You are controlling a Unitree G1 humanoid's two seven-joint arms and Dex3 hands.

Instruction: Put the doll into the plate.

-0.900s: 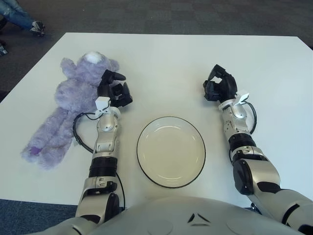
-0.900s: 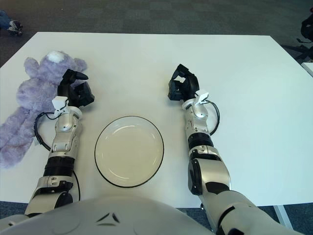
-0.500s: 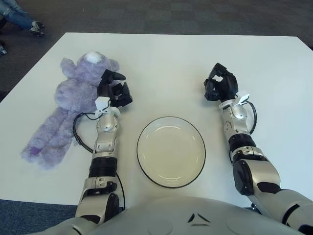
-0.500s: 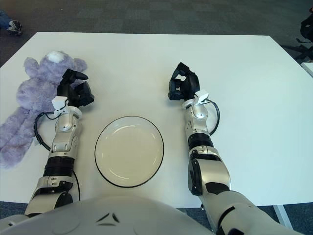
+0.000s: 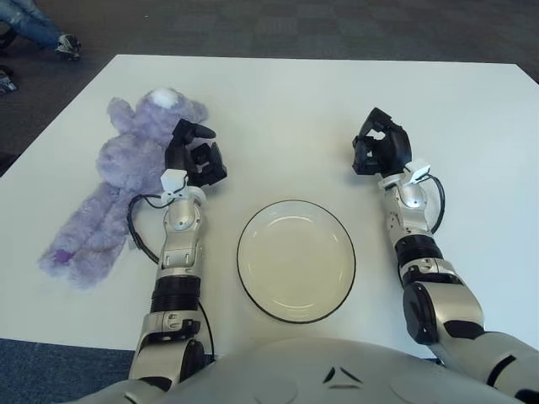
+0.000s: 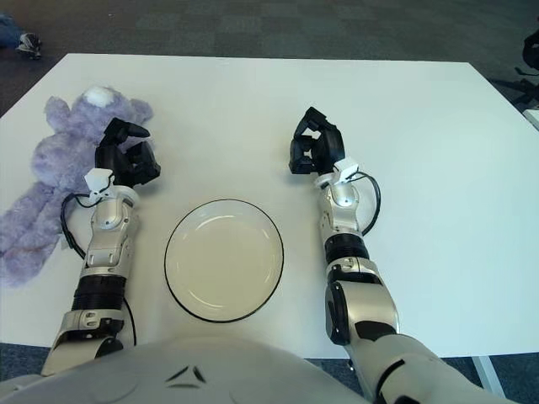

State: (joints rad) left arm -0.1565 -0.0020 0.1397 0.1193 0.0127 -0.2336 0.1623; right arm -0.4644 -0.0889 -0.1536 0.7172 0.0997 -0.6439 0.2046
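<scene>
Purple plush doll [image 5: 114,189] lies sprawled near the table's [image 5: 278,101] left edge (head toward the far side). Left hand [image 5: 194,156] shows just beside its right flank, fingers curled, gripping nothing. Plate [image 5: 296,260] sits near the front edge, centre. Right hand [image 5: 381,150] is further right, fingers likewise curled, holding nothing.

White counter on dark carpet

A broad white counter [image 5: 286,101] fills most of both views, evenly lit, its far edge straight. Beyond it lies dark grey carpet [image 5: 320,29] in a faint square pattern. At the far left corner a person's shoe [image 5: 66,45] and blue trouser leg [image 5: 25,17] show on the floor.
</scene>
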